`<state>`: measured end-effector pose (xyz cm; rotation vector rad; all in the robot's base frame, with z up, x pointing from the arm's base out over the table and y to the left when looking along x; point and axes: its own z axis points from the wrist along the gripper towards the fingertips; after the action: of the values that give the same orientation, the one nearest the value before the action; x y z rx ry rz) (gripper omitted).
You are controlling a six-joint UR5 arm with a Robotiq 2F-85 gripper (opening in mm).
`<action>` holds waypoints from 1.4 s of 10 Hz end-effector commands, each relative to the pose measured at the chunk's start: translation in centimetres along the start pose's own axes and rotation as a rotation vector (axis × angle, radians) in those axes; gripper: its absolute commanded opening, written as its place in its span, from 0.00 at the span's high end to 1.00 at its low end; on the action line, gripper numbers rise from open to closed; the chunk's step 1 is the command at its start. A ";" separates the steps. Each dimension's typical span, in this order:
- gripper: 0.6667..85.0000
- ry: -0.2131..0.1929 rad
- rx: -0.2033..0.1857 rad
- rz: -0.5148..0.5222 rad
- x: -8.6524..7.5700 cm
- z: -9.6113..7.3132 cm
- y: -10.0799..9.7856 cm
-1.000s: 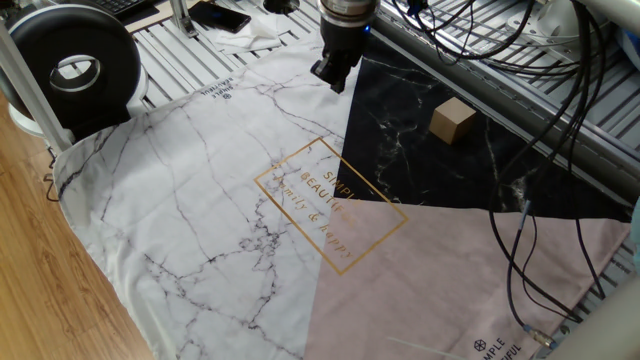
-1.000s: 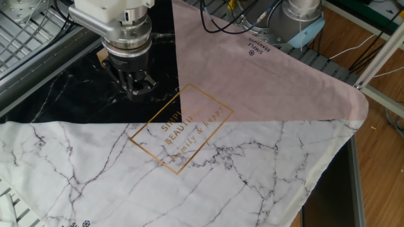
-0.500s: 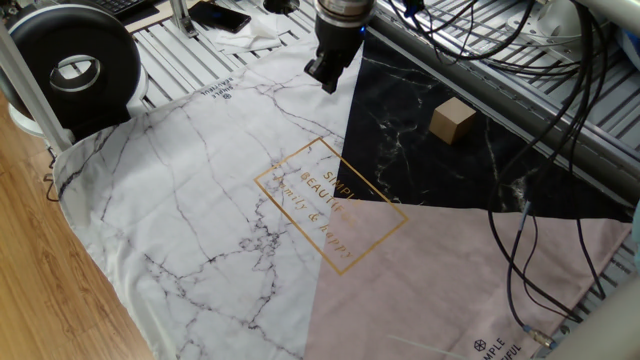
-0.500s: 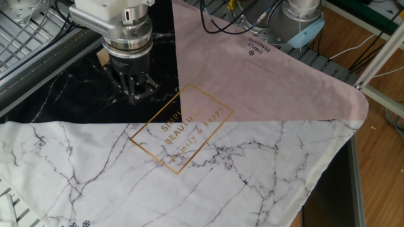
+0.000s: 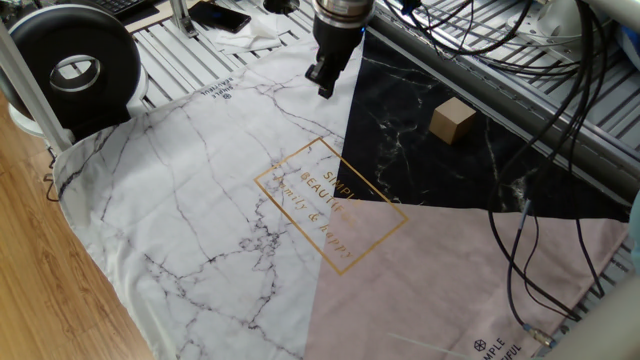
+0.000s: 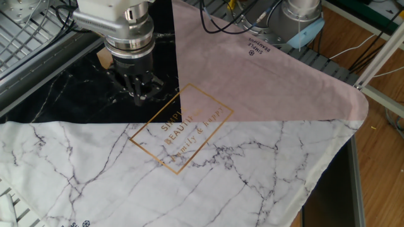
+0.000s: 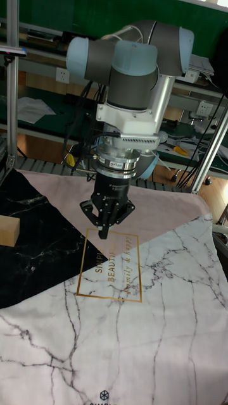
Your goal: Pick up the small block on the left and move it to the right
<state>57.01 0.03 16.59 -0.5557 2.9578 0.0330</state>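
Observation:
The small block (image 5: 452,121) is a plain tan wooden cube lying on the black marble part of the cloth. In the tall fixed view the block (image 7: 7,229) shows at the left edge, and the arm half hides the block (image 6: 104,58) in the other fixed view. My gripper (image 5: 323,82) hangs above the seam between the black and white parts, well to one side of the block and apart from it. Its fingers (image 7: 103,231) meet at a point with nothing between them; the same holds for the gripper (image 6: 143,95) in the other fixed view.
A cloth with white marble (image 5: 200,190), black marble (image 5: 420,170) and pink (image 5: 450,280) patches and a gold text frame (image 5: 330,205) covers the table. Black cables (image 5: 530,250) trail over the right side. A round black device (image 5: 75,65) stands at the back left.
The gripper has shifted slightly away from the block toward the white part of the cloth, and its wrist has turned a little. The block has not moved.

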 end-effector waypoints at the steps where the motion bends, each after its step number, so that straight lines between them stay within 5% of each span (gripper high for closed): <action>1: 1.00 0.026 -0.011 -0.071 0.7 -0.1 0.2; 2: 1.00 0.026 -0.019 -0.073 0.7 -0.1 0.4; 4: 1.00 0.026 0.058 -0.047 0.7 -0.2 -1.6; 5: 1.00 0.048 0.049 -0.055 1.2 -0.2 -1.4; 6: 1.00 0.079 0.000 -0.048 1.6 -0.1 -1.4; 7: 0.99 0.113 0.011 -0.039 2.0 -0.1 -3.2; 8: 0.98 0.146 0.096 -0.058 2.8 0.1 -7.4; 9: 0.85 0.144 0.107 -0.064 3.3 0.9 -10.5; 10: 0.36 0.078 0.067 -0.048 2.4 1.7 -11.8; 11: 0.31 0.068 0.056 -0.008 2.9 2.4 -13.7; 14: 0.43 0.108 0.107 0.066 7.7 5.3 -19.4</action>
<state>58.38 -15.34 12.81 -0.5503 3.0481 -0.1302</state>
